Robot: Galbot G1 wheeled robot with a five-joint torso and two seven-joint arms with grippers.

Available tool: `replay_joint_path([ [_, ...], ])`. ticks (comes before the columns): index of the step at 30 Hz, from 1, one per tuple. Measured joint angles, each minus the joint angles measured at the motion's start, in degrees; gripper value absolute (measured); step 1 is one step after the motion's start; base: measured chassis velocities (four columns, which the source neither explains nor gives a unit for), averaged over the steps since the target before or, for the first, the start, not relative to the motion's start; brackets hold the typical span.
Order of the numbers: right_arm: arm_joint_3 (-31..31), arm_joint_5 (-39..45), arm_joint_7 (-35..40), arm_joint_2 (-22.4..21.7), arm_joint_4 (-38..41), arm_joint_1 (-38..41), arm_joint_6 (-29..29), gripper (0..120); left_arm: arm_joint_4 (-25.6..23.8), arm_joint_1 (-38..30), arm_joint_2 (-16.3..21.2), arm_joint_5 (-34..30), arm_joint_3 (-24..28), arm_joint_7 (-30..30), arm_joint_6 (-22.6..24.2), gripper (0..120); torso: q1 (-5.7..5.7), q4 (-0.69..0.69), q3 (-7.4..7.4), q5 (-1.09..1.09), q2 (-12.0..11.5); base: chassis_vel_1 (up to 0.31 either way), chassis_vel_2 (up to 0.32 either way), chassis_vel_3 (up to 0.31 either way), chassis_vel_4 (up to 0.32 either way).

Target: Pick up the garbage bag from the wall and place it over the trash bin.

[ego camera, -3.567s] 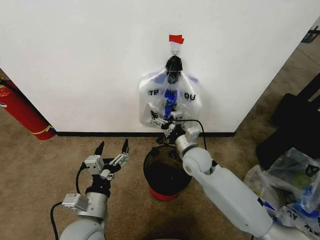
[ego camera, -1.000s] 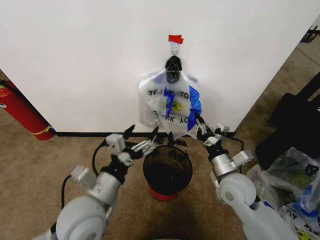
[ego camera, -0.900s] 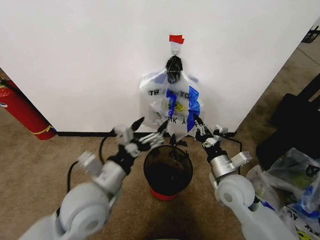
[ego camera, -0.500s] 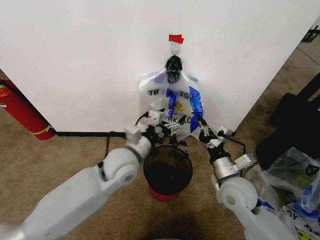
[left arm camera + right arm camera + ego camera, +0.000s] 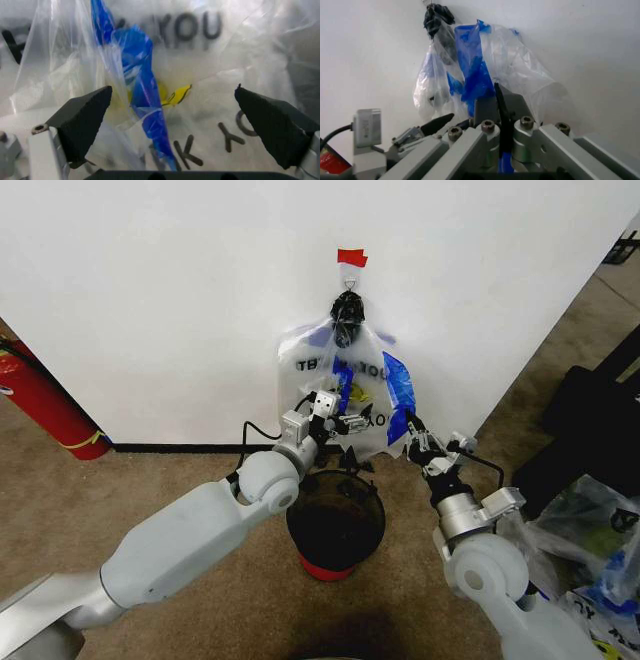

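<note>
Fire extinguisher: red, standing by the wall at the far left, well apart from the work area.

Wall: plain white with a black baseboard, carrying a red tape strip and, just below it, a small metal hook.

Left gripper: reaching across from the left arm and sitting against the lower front of the bag. In the left wrist view its two black fingers are standing wide apart, released, with the plastic lying between them but not pinched.

Garbage bag: hanging from the hook by its knotted black top, flat against the wall, directly above the bin. "THANK YOU" lettering, a yellow patch and blue folds are showing in the left wrist view.

Trash bin: black mesh with a red base, standing on the carpet just in front of the baseboard, between the two arms.

Right gripper: sitting at the lower right edge of the bag. In the right wrist view the fingers are clenched together on a blue fold of the plastic.

Black fabric bag: resting on the floor at the far right.
</note>
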Motion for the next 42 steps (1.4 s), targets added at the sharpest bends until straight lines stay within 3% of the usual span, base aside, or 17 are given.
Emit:
replay_joint_path([
  [9,-0.1,-0.2,0.0,0.0,-0.1,-0.3,-0.1,0,3.0,-0.3,-1.4,0.6,0.6,-0.1,0.0,90,0.0,-0.01,0.0,0.0,0.0,0.0,0.0,0.0,0.0],
  [27,-0.4,0.0,0.9,-0.1,0.1,0.3,-0.8,0,7.4,-1.4,-4.5,5.0,2.0,-1.8,2.4,20,0.0,-0.01,0.0,0.0,0.0,0.0,0.0,0.0,0.0],
  [31,-0.3,0.1,1.1,-0.2,0.1,0.3,-0.9,0,7.3,-1.5,-4.3,4.6,2.0,-1.9,2.4,10,0.0,-0.01,0.0,0.0,0.0,0.0,0.0,0.0,0.0],
  [33,-0.1,0.3,1.3,-0.2,0.1,0.4,-0.9,0,6.7,-1.2,-4.2,3.6,1.5,-2.1,2.2,1,0.0,0.0,0.0,0.0,0.0,0.0,0.0,0.0,0.0],
  [37,0.0,0.2,1.4,-0.1,0.1,0.4,-0.8,0,3.8,-0.2,-3.3,1.2,0.0,-2.6,1.5,0,0.0,-0.02,0.0,0.0,0.0,0.0,0.0,0.0,0.0],
  [40,0.0,0.0,1.4,0.1,0.3,0.4,-0.7,0,-0.2,1.3,-1.2,-1.6,-2.6,-3.4,1.2,0,0.0,-0.03,0.0,0.0,0.0,0.0,0.0,0.0,0.0],
  [42,0.4,-0.1,1.3,0.2,0.7,0.1,-0.6,0,-5.2,3.6,1.5,-4.6,-7.1,-4.3,1.1,0,0.0,-0.01,0.0,-0.02,0.0,0.0,0.0,0.0,0.0],
])
